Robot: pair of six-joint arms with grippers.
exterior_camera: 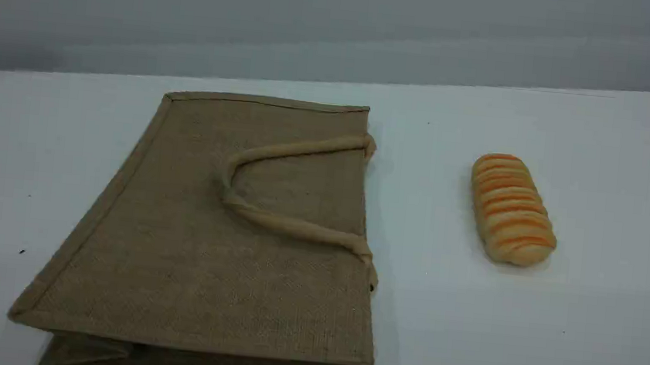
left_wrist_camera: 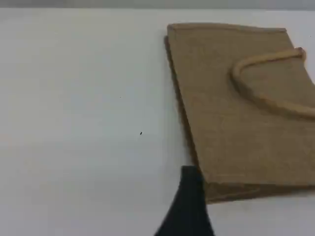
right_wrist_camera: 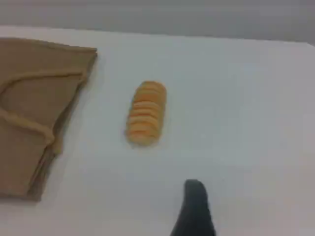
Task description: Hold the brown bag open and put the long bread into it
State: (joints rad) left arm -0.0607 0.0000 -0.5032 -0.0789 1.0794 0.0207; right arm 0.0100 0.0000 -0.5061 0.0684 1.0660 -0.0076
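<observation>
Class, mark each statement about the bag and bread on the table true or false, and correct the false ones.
1. The bag lies flat on the table. True.
2. The bread is inside the bag. False: it lies on the table, apart from the bag, on its right.
3. A rope handle rests on top of the bag. True.
4. The left end effector grips the handle. False: it holds nothing.

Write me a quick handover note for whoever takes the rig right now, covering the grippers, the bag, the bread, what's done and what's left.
Left gripper: open, empty, by the bag's corner.
Right gripper: open, empty, short of the bread.
Flat tan-brown jute tote bag: lying closed on the white table, beige rope handle on top.
Oblong golden-yellow ridged loaf: on the table right of the bag, apart from it.
Done: nothing.
Left: open the bag, hold it, put the loaf in.
</observation>
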